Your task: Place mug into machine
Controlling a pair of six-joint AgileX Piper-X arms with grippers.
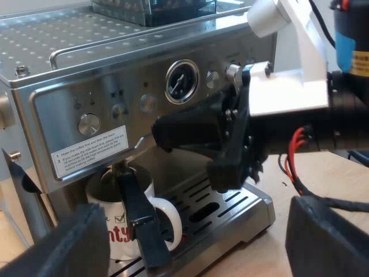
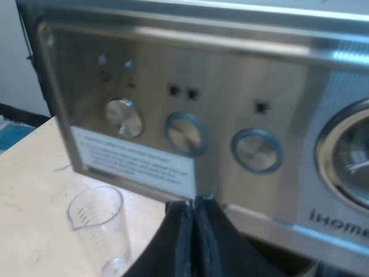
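Observation:
A white mug with red lettering stands on the espresso machine's drip tray, under the metal holder locked into the front. The holder's dark handle sticks out across the mug. My left gripper is open, its wide-apart fingers short of the tray with nothing between them. My right gripper reaches toward the machine's front panel above the mug. In the right wrist view the right gripper is shut on nothing, its tips just below the round buttons.
A clear measuring glass stands on the wooden table beside the machine. The pressure gauge and a knob sit on the front panel. The bean hopper is on top of the machine.

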